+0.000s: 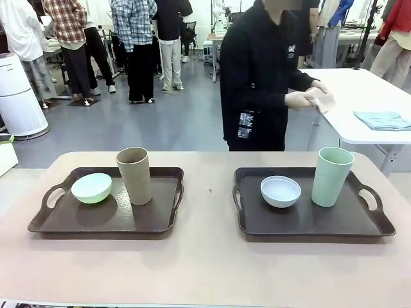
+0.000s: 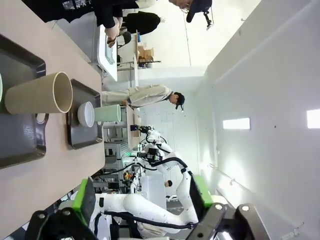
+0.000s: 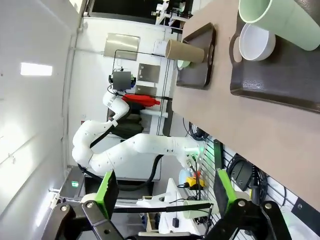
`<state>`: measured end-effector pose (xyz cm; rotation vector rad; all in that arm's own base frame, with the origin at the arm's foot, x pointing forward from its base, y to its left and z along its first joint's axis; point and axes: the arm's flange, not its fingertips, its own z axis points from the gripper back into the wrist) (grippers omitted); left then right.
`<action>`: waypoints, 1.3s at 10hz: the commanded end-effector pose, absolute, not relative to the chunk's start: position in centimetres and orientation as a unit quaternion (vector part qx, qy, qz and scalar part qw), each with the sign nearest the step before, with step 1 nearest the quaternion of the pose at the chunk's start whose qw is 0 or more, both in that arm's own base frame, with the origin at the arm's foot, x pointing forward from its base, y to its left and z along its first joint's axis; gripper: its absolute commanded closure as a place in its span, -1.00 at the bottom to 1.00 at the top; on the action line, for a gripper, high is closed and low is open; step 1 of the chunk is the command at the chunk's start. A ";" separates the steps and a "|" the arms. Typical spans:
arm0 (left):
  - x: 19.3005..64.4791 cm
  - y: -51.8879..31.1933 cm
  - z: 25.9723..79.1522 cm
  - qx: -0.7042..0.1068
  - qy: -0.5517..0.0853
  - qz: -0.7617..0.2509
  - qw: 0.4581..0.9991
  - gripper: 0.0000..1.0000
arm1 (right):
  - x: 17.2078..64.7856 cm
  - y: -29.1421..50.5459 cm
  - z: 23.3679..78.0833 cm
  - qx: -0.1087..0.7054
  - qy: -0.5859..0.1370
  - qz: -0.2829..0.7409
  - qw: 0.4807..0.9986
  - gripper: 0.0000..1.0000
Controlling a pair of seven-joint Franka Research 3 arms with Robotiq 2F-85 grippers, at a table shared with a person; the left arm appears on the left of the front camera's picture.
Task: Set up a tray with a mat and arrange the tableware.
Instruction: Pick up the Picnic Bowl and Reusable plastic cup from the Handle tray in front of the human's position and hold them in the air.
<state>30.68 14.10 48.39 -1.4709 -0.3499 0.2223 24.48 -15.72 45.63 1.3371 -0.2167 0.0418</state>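
Two dark brown trays lie side by side on the tan table. The left tray (image 1: 77,221) holds a mint green bowl (image 1: 91,188) and a tan brown cup (image 1: 134,175). On the right tray (image 1: 308,221) stand a pale bluish white bowl (image 1: 280,191) and a pale green cup (image 1: 332,176). Across the table, a person in black holds a small pale cloth (image 1: 321,100) in both hands. My left gripper (image 2: 142,200) is open, held off the table. My right gripper (image 3: 165,190) is open too, with the pale green cup (image 3: 277,20) and white bowl (image 3: 256,41) far ahead.
A folded teal cloth (image 1: 383,119) lies on a white table (image 1: 359,96) behind the person's side. Bare tan tabletop (image 1: 209,192) runs between the trays and along the front edge. Several people stand in the background.
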 end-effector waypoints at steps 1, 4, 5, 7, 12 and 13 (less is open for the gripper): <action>30.5 14.0 48.3 -0.674 -0.170 0.094 0.712 -1.00 | 24.2 -15.8 45.4 0.625 -0.117 0.022 0.772 -1.00; 30.5 14.0 48.3 -0.674 -0.170 0.094 0.712 -1.00 | 24.2 -15.8 45.4 0.625 -0.117 0.022 0.772 -1.00; 30.5 14.0 48.3 -0.674 -0.170 0.094 0.712 -1.00 | 24.2 -15.8 45.4 0.625 -0.117 0.022 0.772 -1.00; 30.5 14.0 48.3 -0.674 -0.170 0.094 0.712 -1.00 | 24.2 -15.8 45.4 0.625 -0.117 0.022 0.772 -1.00; 30.5 14.0 48.3 -0.674 -0.170 0.094 0.712 -1.00 | 24.2 -15.8 45.4 0.625 -0.117 0.022 0.772 -1.00; 30.5 14.0 48.3 -0.674 -0.170 0.094 0.712 -1.00 | 24.2 -15.8 45.4 0.625 -0.117 0.022 0.772 -1.00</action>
